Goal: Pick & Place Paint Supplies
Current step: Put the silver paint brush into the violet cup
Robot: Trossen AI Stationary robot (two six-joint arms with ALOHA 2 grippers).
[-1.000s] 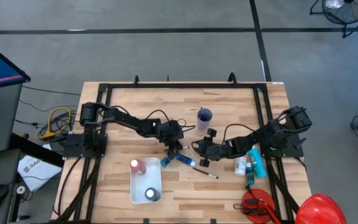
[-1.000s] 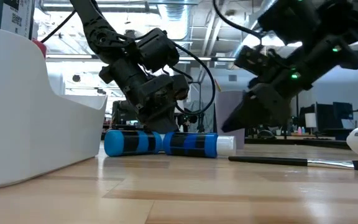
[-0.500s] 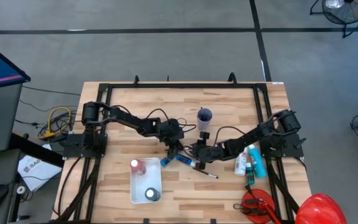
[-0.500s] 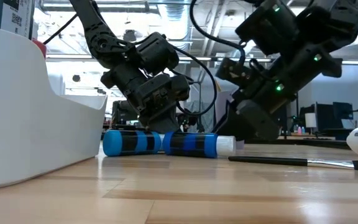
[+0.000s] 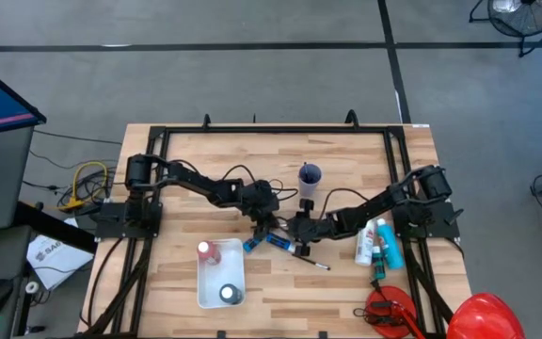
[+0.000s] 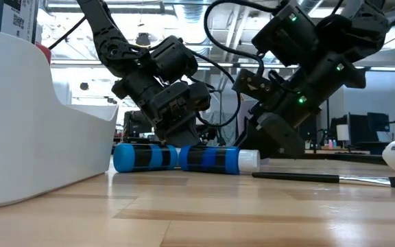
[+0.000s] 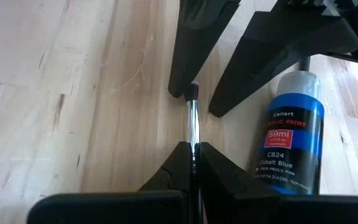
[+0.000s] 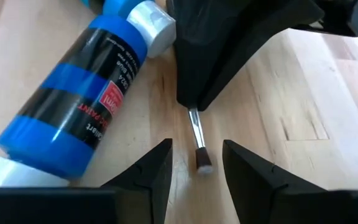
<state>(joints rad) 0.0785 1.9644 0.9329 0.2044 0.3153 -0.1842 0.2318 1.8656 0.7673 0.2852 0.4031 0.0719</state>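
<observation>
Wooden slats form the table (image 5: 346,151), framed by black rails, on a grey floor. Left arm: reaches from the table's left edge toward the centre and bends down; the left gripper (image 7: 193,152) has its jaws clamped on a thin brush (image 7: 192,118) whose metal ferrule and dark tip project beyond the fingertips, low over the wood. Right arm: stretches from the right edge toward the centre, lying low; the right gripper (image 8: 196,163) faces the left one, jaws apart on either side of the brush's tip without visibly touching it. In the low view both grippers meet just behind two blue bottles (image 6: 184,158) lying end to end on the table. Beside the brush, the left wrist view shows one bottle labelled cobalt blue. A second brush (image 6: 328,178) lies flat in front, to the right of the bottles. A white tray (image 5: 204,282) near the front edge holds a red bottle (image 5: 205,250) and a dark bottle with a white cap (image 5: 229,295). More bottles (image 5: 380,243) lie near the right arm's base. A cup (image 5: 309,179) stands behind the grippers. Compared with one second earlier, the right arm has extended leftward and its gripper has come in close to the left gripper; the left arm has stayed in place.
</observation>
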